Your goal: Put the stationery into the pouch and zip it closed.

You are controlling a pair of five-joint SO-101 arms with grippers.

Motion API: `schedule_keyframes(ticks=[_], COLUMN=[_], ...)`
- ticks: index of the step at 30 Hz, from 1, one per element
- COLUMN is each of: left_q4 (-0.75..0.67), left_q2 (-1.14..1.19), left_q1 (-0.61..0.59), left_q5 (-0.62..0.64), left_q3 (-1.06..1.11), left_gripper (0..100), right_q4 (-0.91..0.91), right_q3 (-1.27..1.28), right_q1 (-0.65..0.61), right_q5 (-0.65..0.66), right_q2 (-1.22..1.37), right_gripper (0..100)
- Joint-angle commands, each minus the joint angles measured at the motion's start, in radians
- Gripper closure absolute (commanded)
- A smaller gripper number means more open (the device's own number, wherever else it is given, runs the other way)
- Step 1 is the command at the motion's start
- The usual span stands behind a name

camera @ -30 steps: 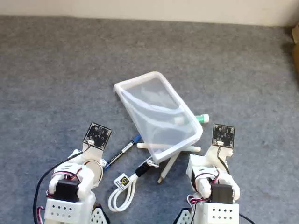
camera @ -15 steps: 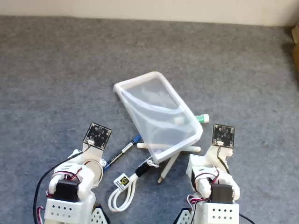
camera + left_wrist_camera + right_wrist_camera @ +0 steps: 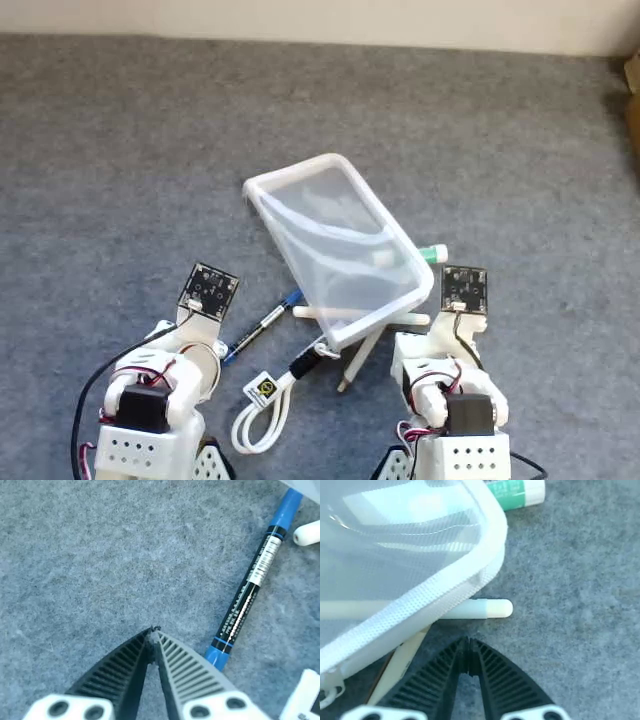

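A clear mesh pouch [image 3: 335, 245] with a white zip edge lies on the grey carpet, over several pens. A blue marker [image 3: 262, 325] [image 3: 252, 585] lies at its near left corner. A white pen [image 3: 485, 609] [image 3: 410, 319] pokes out from under the pouch edge [image 3: 445, 600], and a green-and-white glue stick [image 3: 433, 253] [image 3: 517, 492] lies by its right side. My left gripper [image 3: 152, 632] is shut on nothing, just left of the marker. My right gripper [image 3: 468, 652] is shut, empty, close in front of the white pen's tip.
The pouch's black zip pull [image 3: 305, 362] trails a white cord loop with a tag [image 3: 262, 405] between the two arms. A cream pen [image 3: 360, 360] sticks out from under the pouch's near edge. Bare carpet lies to the left and far side.
The right arm has shifted slightly left, toward the pouch's near right corner. The left arm and the objects have not moved.
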Motion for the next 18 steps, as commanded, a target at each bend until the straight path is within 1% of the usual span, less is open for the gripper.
schedule_keyframes(ticks=[1,8,12,16,18], left_q4=[0.005,0.005,0.005,0.005,0.005], left_q2=[-0.008,-0.008,-0.008,-0.008,-0.008], left_q1=[0.018,0.018,0.018,0.018,0.018], left_q5=[0.006,0.006,0.006,0.006,0.006], left_q3=[0.022,0.022,0.022,0.022,0.022], left_gripper=[99,99,99,99,99], right_q4=[0.005,0.015,0.028,0.130,0.163], right_q3=[0.097,-0.180,-0.285,-0.400,-0.470], right_q1=[-0.015,-0.019,-0.021,-0.122,-0.174], right_q5=[0.002,-0.003,-0.003,-0.008,-0.061], right_q2=[-0.010,0.001,0.002,0.018,0.076], right_gripper=[99.3,99.3,99.4,99.4,99.4])
